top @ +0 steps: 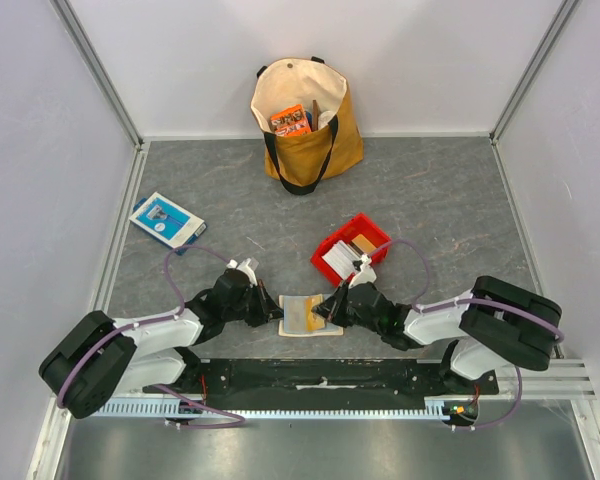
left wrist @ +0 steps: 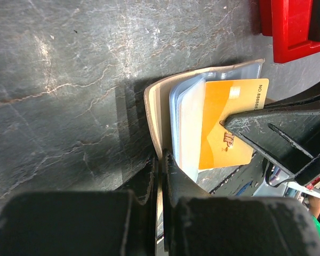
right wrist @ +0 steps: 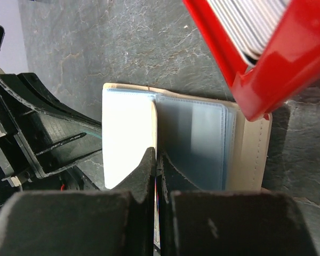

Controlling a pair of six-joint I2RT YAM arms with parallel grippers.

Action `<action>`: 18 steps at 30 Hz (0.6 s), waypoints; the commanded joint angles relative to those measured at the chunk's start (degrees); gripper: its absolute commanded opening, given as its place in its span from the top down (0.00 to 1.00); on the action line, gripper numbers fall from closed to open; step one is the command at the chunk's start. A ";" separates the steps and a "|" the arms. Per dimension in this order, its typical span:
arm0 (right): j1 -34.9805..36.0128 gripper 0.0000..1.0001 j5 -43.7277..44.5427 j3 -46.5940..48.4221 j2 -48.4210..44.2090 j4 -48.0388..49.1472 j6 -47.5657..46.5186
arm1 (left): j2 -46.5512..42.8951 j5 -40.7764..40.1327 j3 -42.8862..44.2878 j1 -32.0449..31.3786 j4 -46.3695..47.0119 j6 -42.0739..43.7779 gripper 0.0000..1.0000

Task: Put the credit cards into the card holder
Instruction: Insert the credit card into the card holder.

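The beige card holder (top: pixel 298 328) lies open on the table between my two grippers, its clear sleeves facing up. In the left wrist view my left gripper (left wrist: pixel 161 157) is shut on the near edge of the card holder's (left wrist: pixel 159 101) beige cover. My right gripper (top: pixel 327 308) is shut on an orange credit card (left wrist: pixel 226 128) that stands on edge over the clear sleeves. In the right wrist view that card shows only edge-on between the shut jaws of the right gripper (right wrist: pixel 157 156), over the card holder (right wrist: pixel 252 154). More credit cards (top: pixel 338 258), white ones, stand in the red tray (top: pixel 372 229).
The red tray (right wrist: pixel 277 74) stands just behind the holder, close over the right gripper. A tan tote bag (top: pixel 305 125) with an orange packet (top: pixel 291 120) sits at the back. A blue-and-white flat box (top: pixel 166 220) lies at the left. Walls close in three sides.
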 commanded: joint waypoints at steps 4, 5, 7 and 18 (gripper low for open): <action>-0.96 1.00 -2.40 -2.16 2.48 5.25 1.60 | 2.49 -2.44 -2.30 -0.22 -5.02 0.13 0.98; -0.96 1.00 -2.40 -2.07 3.00 5.16 1.60 | 2.67 -2.44 -2.30 -0.13 -5.02 0.13 0.98; -0.88 1.00 -2.66 -2.24 4.41 6.47 1.77 | 2.93 -2.44 -2.30 -0.22 -4.93 0.22 0.98; -0.18 1.00 -6.53 -2.60 9.16 9.83 3.71 | 3.99 -2.79 -2.30 -0.22 -4.40 0.31 0.98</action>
